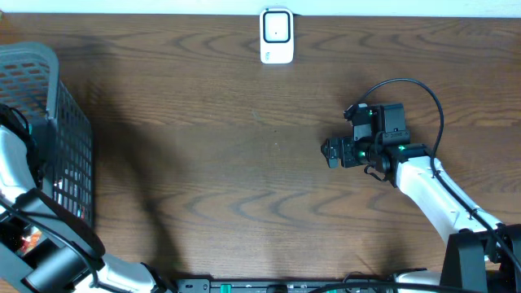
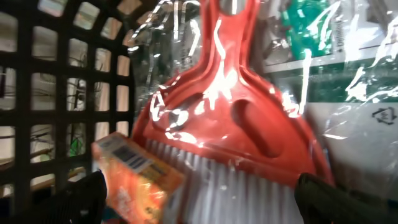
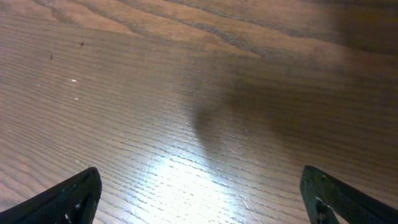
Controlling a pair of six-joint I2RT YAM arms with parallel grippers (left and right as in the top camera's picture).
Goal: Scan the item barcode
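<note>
Brown wood grain covers the table (image 1: 203, 163) in the overhead view. A white scanner (image 1: 277, 36) stands at the far edge, about in the middle. On the left side a grey basket (image 1: 69, 130) with grid walls sits on the table, and the left arm (image 1: 12, 167) reaches into it from the near side; its gripper is hidden from this camera. The right arm (image 1: 440, 191) comes from the near right corner, and the right gripper (image 1: 331, 153) points to the left over bare wood, well apart from the scanner and from the basket.

The left wrist view looks into the basket, whose grid wall fills the left part of the picture. The left gripper (image 2: 208, 202) has its fingers (image 2: 93, 193) wide apart, one in each lower corner, and they hold nothing. Between them, nearer to the left finger, an orange box (image 2: 134, 177) lies tilted, with a barcode (image 2: 134, 154) on its upper face. The box leans against a red dustpan with white bristles (image 2: 230, 112), which is wrapped in shiny clear plastic. A green and white package (image 2: 311, 31) shows behind it at the upper right.

The right wrist view shows only the wood of the table with a bright reflection. The fingers (image 3: 68, 199) of the right gripper stand far apart above it and grip nothing.
</note>
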